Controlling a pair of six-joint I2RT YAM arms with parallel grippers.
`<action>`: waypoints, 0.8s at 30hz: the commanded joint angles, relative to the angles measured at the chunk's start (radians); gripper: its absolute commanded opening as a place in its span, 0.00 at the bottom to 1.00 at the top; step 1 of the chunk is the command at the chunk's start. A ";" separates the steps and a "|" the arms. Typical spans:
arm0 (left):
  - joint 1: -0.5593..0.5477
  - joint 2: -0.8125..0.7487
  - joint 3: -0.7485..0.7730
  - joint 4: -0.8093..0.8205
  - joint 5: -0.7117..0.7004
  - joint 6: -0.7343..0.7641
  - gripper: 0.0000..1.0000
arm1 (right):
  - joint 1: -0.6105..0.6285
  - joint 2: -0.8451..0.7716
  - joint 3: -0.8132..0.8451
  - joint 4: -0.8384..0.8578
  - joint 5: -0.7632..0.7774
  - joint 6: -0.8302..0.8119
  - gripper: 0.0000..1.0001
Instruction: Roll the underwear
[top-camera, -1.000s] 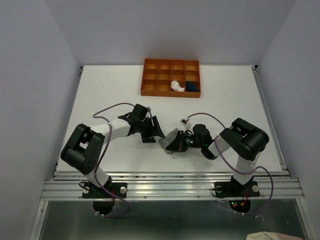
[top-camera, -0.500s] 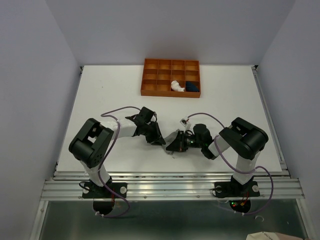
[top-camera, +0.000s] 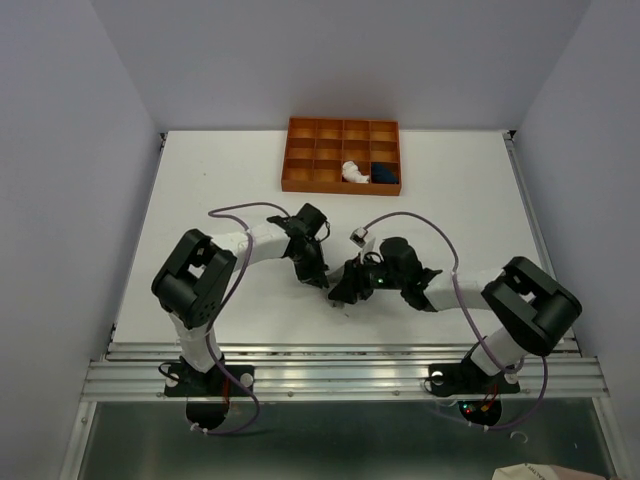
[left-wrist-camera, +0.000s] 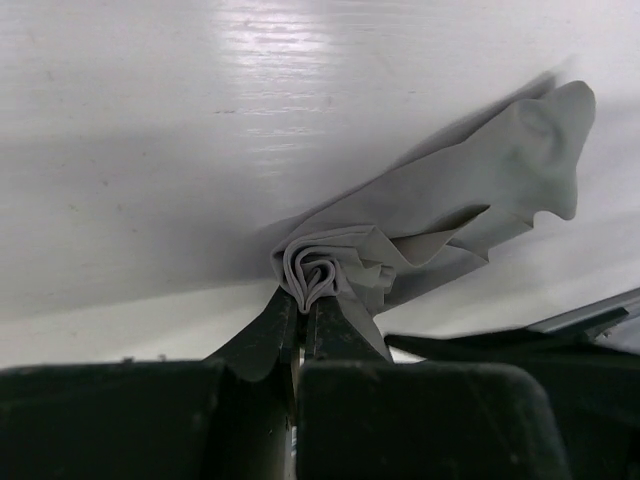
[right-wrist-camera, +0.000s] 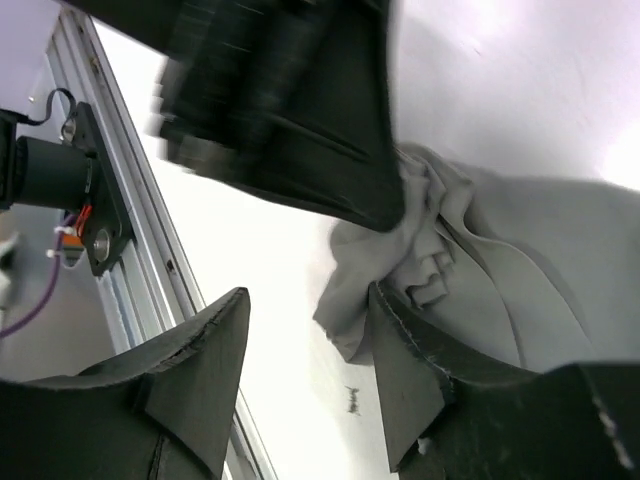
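Grey on white, just below the middle of the overhead view: clamping the grey underwear (left-wrist-camera: 440, 190) in the left gripper (left-wrist-camera: 305, 300), jaws pressed together on a tightly curled wad of folds at the bottom centre of the left wrist view. Trailing the rest of the cloth up and to the right across the white table (left-wrist-camera: 150, 120), loose and rumpled. Standing spread with the right gripper (right-wrist-camera: 305, 350), fingers (right-wrist-camera: 200, 380) well apart at the bottom of the right wrist view and gripping nothing, the one on the right of the frame lying against or just beside the cloth's edge. Resting in the orange tray (top-camera: 310, 187) near the top of the overhead view, side by side in its bottom row: the pale pink-white underwear (top-camera: 353, 172) in the third compartment from the left, the navy blue underwear (top-camera: 386, 173) in the fourth.
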 joint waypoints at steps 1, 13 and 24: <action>-0.012 0.045 0.062 -0.254 -0.115 -0.006 0.00 | 0.080 -0.124 0.079 -0.236 0.177 -0.198 0.59; -0.036 0.077 0.134 -0.410 -0.164 -0.085 0.00 | 0.315 -0.181 0.157 -0.378 0.487 -0.330 0.59; -0.039 0.091 0.143 -0.424 -0.172 -0.088 0.00 | 0.406 -0.131 0.214 -0.387 0.567 -0.372 0.59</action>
